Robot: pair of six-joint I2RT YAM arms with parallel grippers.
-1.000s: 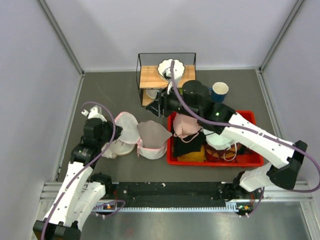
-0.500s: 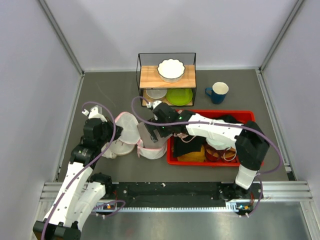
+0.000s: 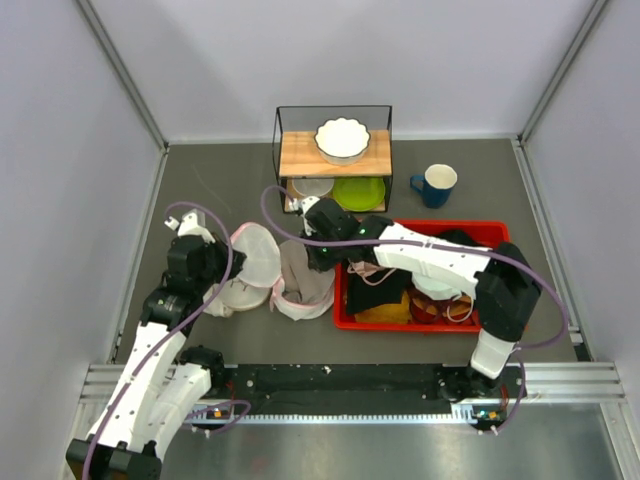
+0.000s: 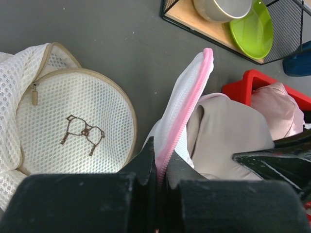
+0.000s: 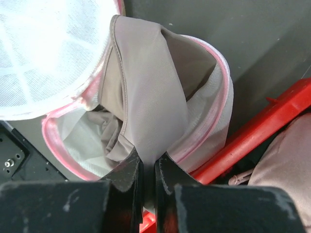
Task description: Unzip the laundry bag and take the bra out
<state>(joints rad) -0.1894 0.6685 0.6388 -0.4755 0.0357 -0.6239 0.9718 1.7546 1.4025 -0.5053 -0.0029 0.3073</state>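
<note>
The laundry bag (image 3: 285, 303) lies open left of the red bin, with its white mesh lid (image 3: 256, 256) flipped up to the left. My left gripper (image 3: 228, 272) is shut on the bag's pink zipper band (image 4: 192, 95) and holds that rim upright. The grey-beige bra (image 3: 300, 266) sits in the bag's mouth, one cup standing up. My right gripper (image 3: 312, 258) is shut on that cup's edge; the right wrist view shows the cup (image 5: 146, 87) pinched between the jaws, inside the pink-rimmed bag (image 5: 216, 116). The bra also shows in the left wrist view (image 4: 228, 136).
A second mesh pouch with beige trim (image 4: 73, 126) lies just left of the bag. The red bin (image 3: 500, 232) of clothes, with a pink garment (image 4: 281, 106), stands to the right. A wire rack (image 3: 333, 160) with bowl and green plate is behind, and a blue mug (image 3: 437, 183).
My right arm has come down from high over the bin to the bag's mouth and closed on the bra cup, which is now bunched up. My left arm has not moved.
</note>
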